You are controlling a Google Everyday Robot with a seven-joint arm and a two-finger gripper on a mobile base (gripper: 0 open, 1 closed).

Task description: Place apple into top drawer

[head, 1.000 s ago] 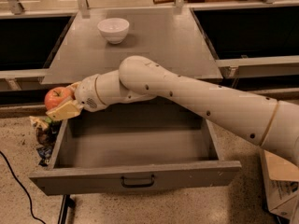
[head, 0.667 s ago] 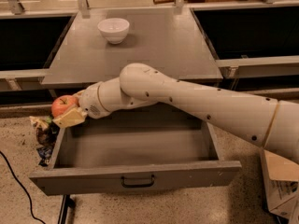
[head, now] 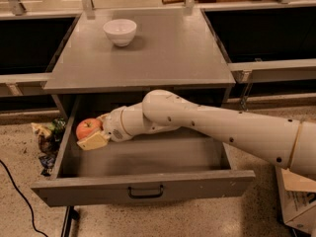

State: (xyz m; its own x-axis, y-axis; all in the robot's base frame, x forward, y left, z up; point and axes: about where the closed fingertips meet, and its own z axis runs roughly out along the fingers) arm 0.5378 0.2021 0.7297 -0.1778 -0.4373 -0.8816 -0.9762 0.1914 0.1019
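One gripper holding apple, by top drawer's left wall

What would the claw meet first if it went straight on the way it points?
The claw, holding the apple inside the top drawer, would likely meet the drawer's side wall beyond the apple, unless it clears the rim.
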